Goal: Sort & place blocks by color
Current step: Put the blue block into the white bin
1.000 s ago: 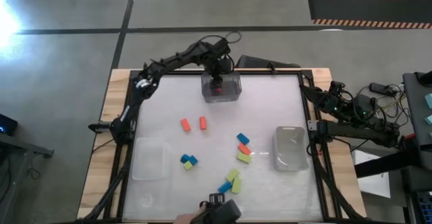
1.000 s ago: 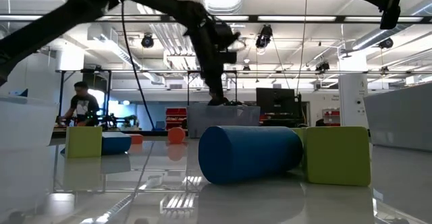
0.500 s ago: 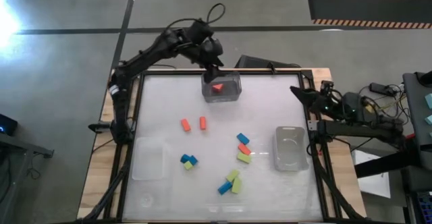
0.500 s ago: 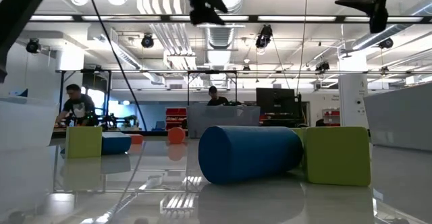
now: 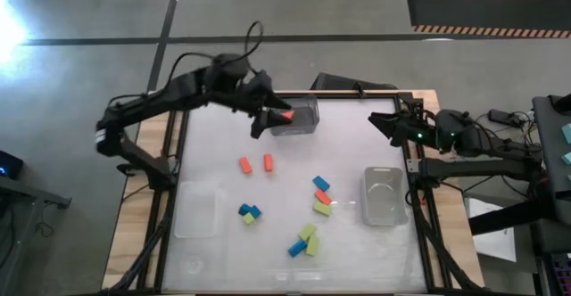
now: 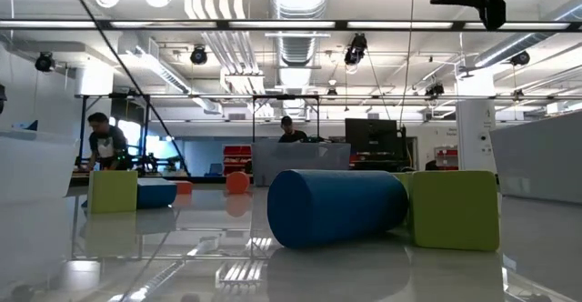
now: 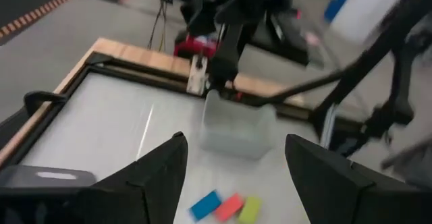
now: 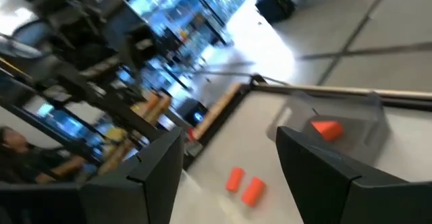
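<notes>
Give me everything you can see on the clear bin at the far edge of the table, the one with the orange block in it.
The far bin is a small, clear, plastic-looking box with rounded corners, open-topped, standing upright on the white table against its far edge, about midway along. Its walls look frosted. One orange block, wedge-like, lies inside; nothing else shows in it. The left gripper, open and empty, hangs beside its left side; whether it touches the bin I cannot tell. The loose blocks lie apart from it, nearer the table's middle.
</notes>
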